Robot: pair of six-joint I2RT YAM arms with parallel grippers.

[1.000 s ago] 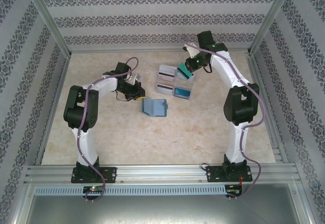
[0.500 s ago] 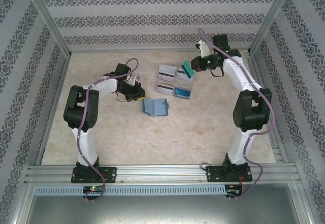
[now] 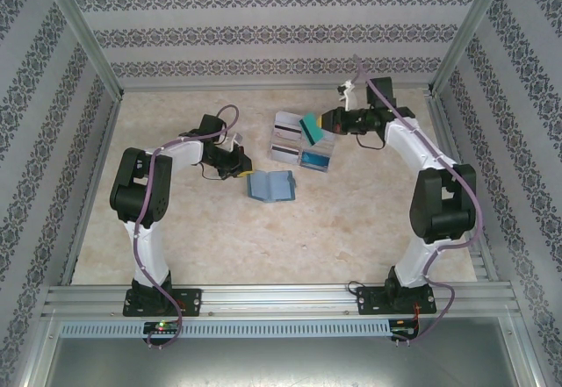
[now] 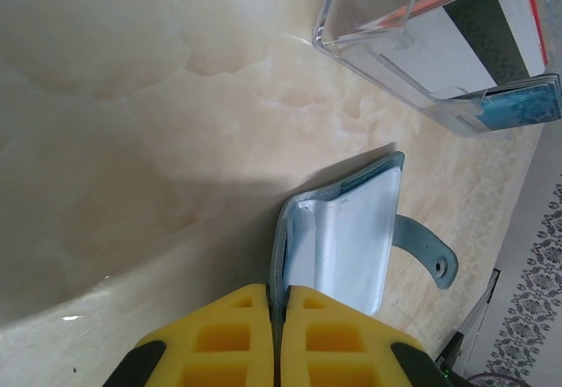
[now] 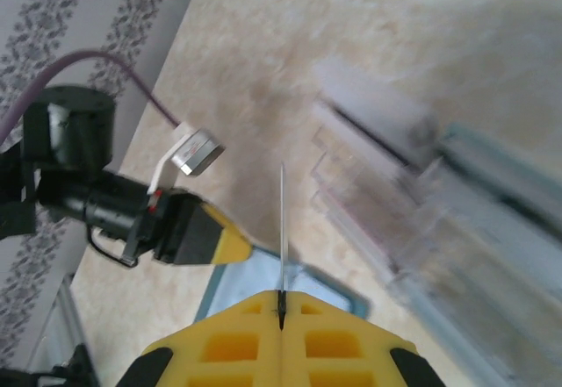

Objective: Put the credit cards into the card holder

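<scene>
Two closed grips: the right gripper (image 3: 321,125) pinches a teal credit card (image 3: 310,129) edge-on; the left gripper (image 3: 241,168) clamps the card holder (image 3: 270,186) by its nine o'clock edge. Lying open, long axis nine-to-three, the card holder sits at seven o'clock from the card

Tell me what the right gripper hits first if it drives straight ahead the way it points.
Most likely the bare table, touched first by the teal card that the right gripper holds, between the clear tray and the left gripper. Depth is unclear; the left gripper may be met instead.
</scene>
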